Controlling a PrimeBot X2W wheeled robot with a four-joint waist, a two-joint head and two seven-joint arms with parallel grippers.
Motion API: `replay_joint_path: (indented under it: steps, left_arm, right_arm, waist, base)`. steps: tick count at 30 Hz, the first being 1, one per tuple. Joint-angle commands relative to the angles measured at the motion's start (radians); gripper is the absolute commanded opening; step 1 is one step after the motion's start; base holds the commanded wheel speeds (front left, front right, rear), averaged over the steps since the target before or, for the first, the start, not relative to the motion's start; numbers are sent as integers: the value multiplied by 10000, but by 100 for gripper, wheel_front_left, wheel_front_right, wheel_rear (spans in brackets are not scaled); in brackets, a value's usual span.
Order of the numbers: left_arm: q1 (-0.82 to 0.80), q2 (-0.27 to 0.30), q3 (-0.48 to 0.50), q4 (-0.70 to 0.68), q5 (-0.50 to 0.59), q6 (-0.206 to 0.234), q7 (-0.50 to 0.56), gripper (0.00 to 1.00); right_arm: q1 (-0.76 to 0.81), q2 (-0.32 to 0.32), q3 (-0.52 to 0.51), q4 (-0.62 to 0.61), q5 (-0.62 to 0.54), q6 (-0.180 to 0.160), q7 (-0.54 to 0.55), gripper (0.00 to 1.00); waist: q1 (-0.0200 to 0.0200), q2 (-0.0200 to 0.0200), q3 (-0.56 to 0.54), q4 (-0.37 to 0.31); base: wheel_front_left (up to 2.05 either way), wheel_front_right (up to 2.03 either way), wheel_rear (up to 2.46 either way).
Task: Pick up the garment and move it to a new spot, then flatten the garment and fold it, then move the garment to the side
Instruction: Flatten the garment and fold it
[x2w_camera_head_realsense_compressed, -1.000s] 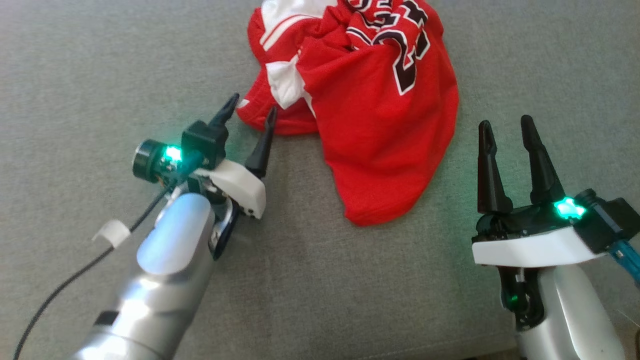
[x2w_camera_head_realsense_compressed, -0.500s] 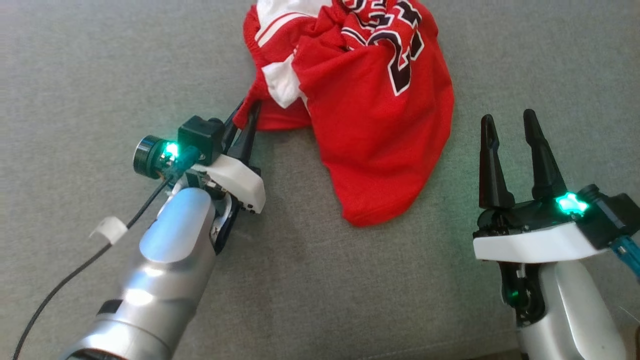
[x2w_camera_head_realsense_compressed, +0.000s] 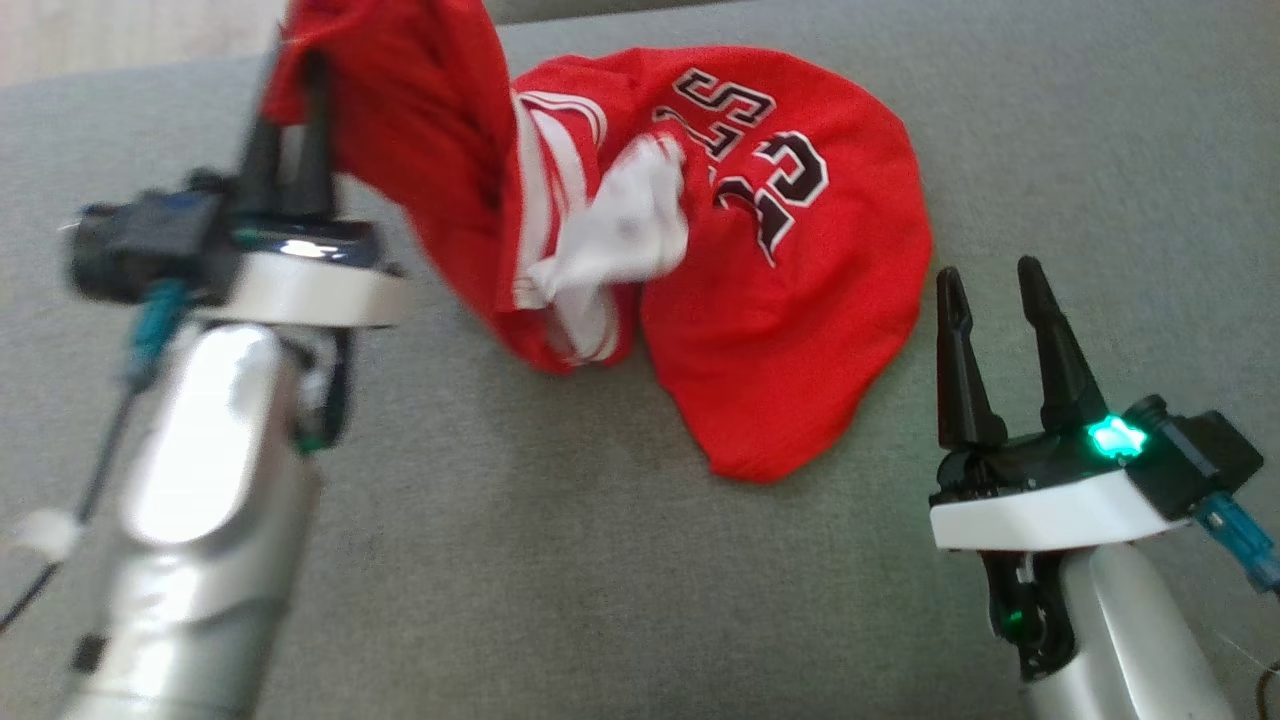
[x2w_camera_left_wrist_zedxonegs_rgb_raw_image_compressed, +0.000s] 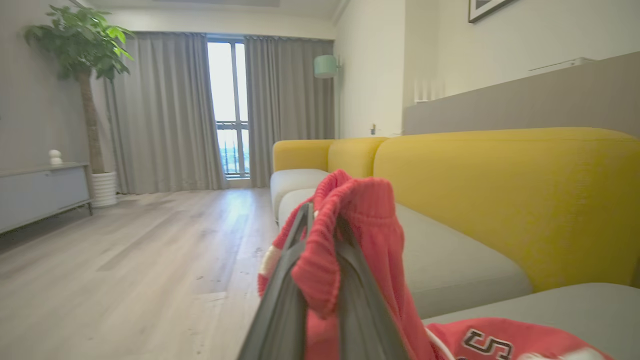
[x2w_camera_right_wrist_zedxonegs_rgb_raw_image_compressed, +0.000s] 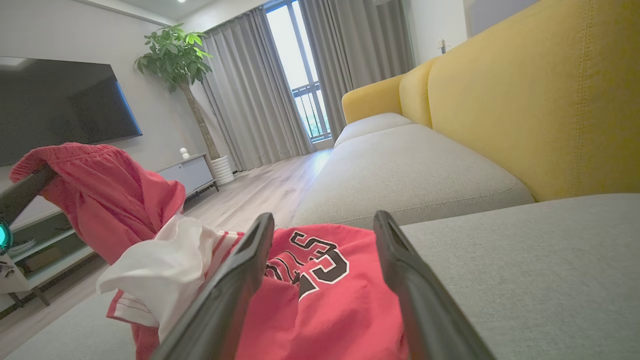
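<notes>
The garment (x2w_camera_head_realsense_compressed: 790, 300) is a red jersey with white trim and black numbers, lying crumpled on the grey sofa seat (x2w_camera_head_realsense_compressed: 560, 580). My left gripper (x2w_camera_head_realsense_compressed: 290, 85) is shut on the edge of a separate red garment and holds that edge up above the seat at the upper left; in the left wrist view the red cloth (x2w_camera_left_wrist_zedxonegs_rgb_raw_image_compressed: 360, 220) is pinched between the dark fingers (x2w_camera_left_wrist_zedxonegs_rgb_raw_image_compressed: 285, 300). The rest of that garment trails down to the jersey on the cushion. My right gripper (x2w_camera_head_realsense_compressed: 985, 285) stands open just right of the jersey's lower edge, holding nothing.
A yellow backrest (x2w_camera_right_wrist_zedxonegs_rgb_raw_image_compressed: 540, 95) runs along the far side of the grey seat. Wooden floor (x2w_camera_left_wrist_zedxonegs_rgb_raw_image_compressed: 125, 270) lies beyond the seat's left edge, with a low cabinet (x2w_camera_left_wrist_zedxonegs_rgb_raw_image_compressed: 40, 192) and a potted plant (x2w_camera_left_wrist_zedxonegs_rgb_raw_image_compressed: 82, 55) further off.
My left gripper closed on the edge of a separate red garment, then lifted it up and to the left, stretching the cloth. The head camera has shifted. The right gripper stays open.
</notes>
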Motion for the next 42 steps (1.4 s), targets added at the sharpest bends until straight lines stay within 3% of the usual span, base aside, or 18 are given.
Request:
replay_joint_path:
  steps: [1,12,19,27,28,29,30,34,42]
  left_arm:
    - [-69,727,763,-518,34,169,-49,0]
    - [572,3076,2979,-427,-513,647,26,0]
    - [784,3611,3541,94,-786,586,4,0]
    - [1014,3394,3932,1362,-993,446,-44,0]
    - [1108,3297,3837,1573,-981,312,-46,23]
    - [1213,3195,3722,1803,-977,174,-46,52]
    - [1290,3099,3610,2014,-981,26,-47,100]
    - [1402,2775,3257,2484,-925,-438,-49,100]
    - [1639,2038,3185,1157,-321,-543,-50,100]
  right_arm:
    - [-39,-27,240,-259,60,-7,-63,100]
    - [54,-27,166,-208,88,-7,-63,100]
    - [35,-27,127,-190,42,-7,-63,100]
    - [-103,-27,258,-107,-10,-7,-63,100]
    - [-113,-27,250,-92,-16,-7,-63,100]
    - [-115,-27,244,-79,-16,-7,-63,100]
    - [-115,-27,235,-72,-14,-7,-63,100]
    - [-120,-27,200,-48,-3,-7,-63,100]
    - [-87,-27,102,2,-122,-7,-63,100]
  waist:
    - [2,-1,-248,249]
    - [2,-1,-331,747]
    - [2,-1,-205,906]
    - [2,-1,-85,765]
    - [2,-1,-92,725]
    - [2,-1,-105,679]
    - [2,-1,-112,642]
    - [2,-1,-153,540]
    - [2,-1,-410,535]
  base:
    - [0,0,0]
    - [0,0,0]
    - [0,0,0]
    - [0,0,0]
    - [0,0,0]
    - [0,0,0]
    - [0,0,0]
    - [0,0,0]
    - [0,0,0]
